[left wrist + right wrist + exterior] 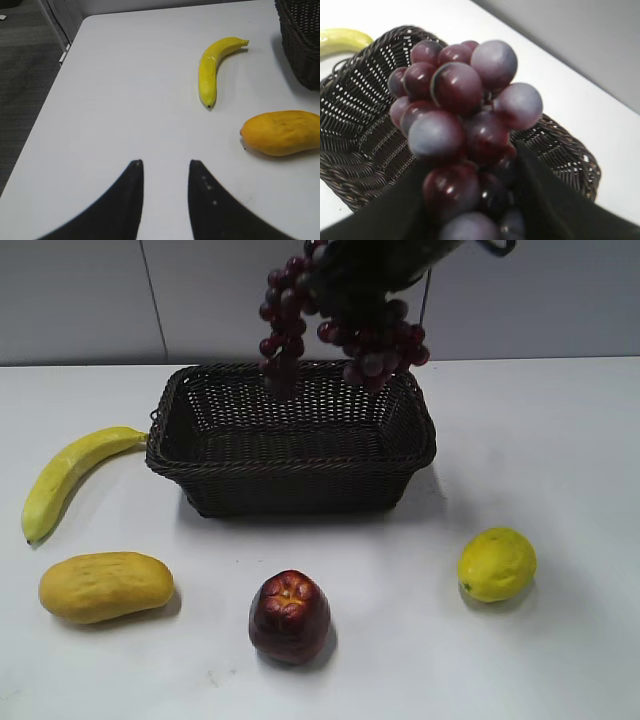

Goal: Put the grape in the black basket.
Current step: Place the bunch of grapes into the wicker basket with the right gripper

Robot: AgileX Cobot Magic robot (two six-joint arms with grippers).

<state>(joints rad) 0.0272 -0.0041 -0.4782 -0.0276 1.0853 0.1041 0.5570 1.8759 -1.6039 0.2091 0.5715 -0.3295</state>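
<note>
The grape (pixel 345 325), a bunch of dark red-purple grapes, hangs in the air above the back of the black basket (pixel 290 475). My right gripper (pixel 375 265) is shut on the grape at the top of the exterior view. In the right wrist view the grape (pixel 462 120) fills the space between my right gripper's fingers (pixel 475 200), with the black basket (pixel 365 145) below it. My left gripper (pixel 165 162) is open and empty over bare table, out of the exterior view.
A banana (pixel 65 475) lies left of the basket and a mango (pixel 105 585) sits at the front left. A dark red apple (pixel 290 615) sits at the front centre and a lemon (pixel 497 563) at the front right. The table's left edge (pixel 50 95) shows in the left wrist view.
</note>
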